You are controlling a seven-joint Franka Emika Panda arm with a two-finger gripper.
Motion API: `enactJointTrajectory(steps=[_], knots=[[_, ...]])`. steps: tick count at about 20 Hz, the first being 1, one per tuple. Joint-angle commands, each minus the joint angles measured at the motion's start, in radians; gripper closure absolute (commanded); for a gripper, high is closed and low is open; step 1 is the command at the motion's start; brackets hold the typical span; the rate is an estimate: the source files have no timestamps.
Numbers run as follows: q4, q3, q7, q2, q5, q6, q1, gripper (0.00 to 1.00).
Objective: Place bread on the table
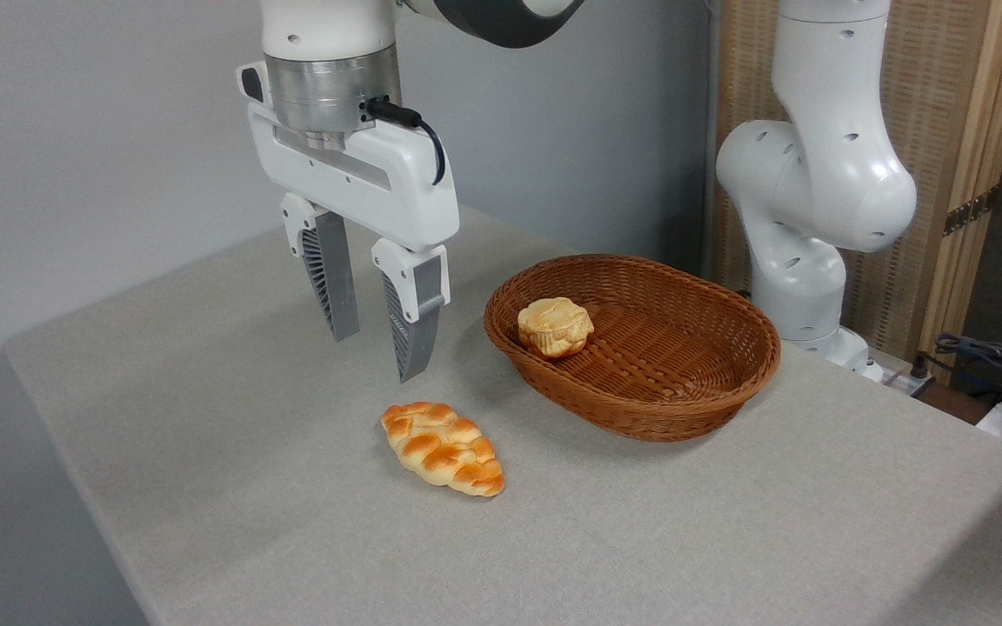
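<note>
The bread (555, 326), a small pale golden-tan bun with a lumpy top, lies inside the brown wicker basket (684, 400), near its left end. The table (231, 487) is a wide top covered in light grey cloth. My gripper (377, 354) hangs above the table, to the left of the basket and apart from the bun. It is open, with nothing between its two grey ribbed fingers (330, 278).
A longer orange-glazed braided loaf (443, 447) lies on the cloth, in front of and below my gripper. The arm's white base (801, 261) stands behind the basket at the right. Cables (997, 356) lie past the table's right edge.
</note>
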Motion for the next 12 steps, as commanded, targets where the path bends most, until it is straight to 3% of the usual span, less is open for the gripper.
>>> enactJointTrajectory(steps=[1, 12], knots=[[0.012, -0.081, 0.000, -0.002, -0.052, -0.066, 0.078, 0.00], [0.013, -0.075, 0.000, -0.004, -0.052, -0.065, 0.078, 0.00]])
